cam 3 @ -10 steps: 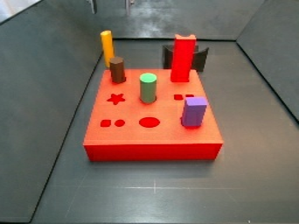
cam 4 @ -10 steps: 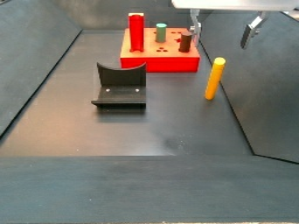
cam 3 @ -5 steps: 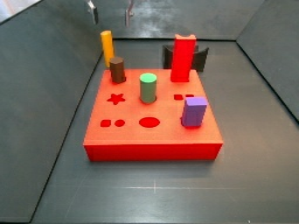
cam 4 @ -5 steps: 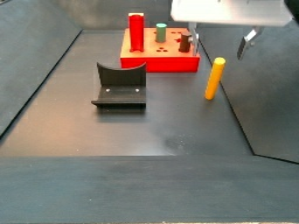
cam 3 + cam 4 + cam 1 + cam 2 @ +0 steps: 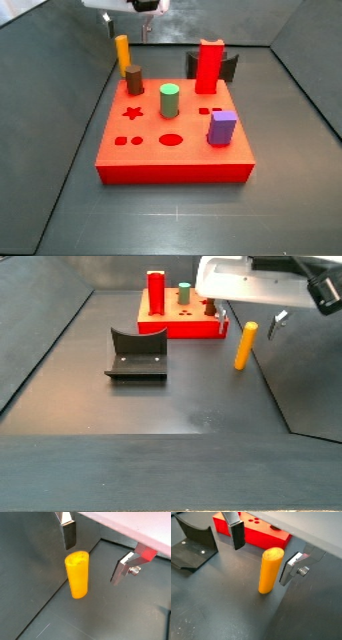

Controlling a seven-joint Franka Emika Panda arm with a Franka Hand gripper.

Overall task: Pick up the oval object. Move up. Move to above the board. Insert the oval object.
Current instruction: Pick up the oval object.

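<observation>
The oval object is a yellow-orange peg (image 5: pixel 77 574) standing upright on the dark floor beside the board, seen in both wrist views (image 5: pixel 270 571) and both side views (image 5: pixel 122 50) (image 5: pixel 245 346). The gripper (image 5: pixel 95 554) (image 5: pixel 265 554) is open just above the peg's top, one finger (image 5: pixel 68 534) on each side and clear of it. It hangs over the peg in both side views (image 5: pixel 127 28) (image 5: pixel 251 324). The board (image 5: pixel 174 150) (image 5: pixel 181 326) (image 5: pixel 251 534) is a flat red slab with cut-out holes.
On the board stand a tall red block (image 5: pixel 210 68), a brown cylinder (image 5: pixel 135 80), a green cylinder (image 5: pixel 170 100) and a purple block (image 5: pixel 222 127). The fixture (image 5: pixel 136 354) (image 5: pixel 194 547) stands on the floor by the board. Grey walls enclose the floor.
The gripper has come down toward the peg's top, staying open. The peg and the pieces on the board have not moved.
</observation>
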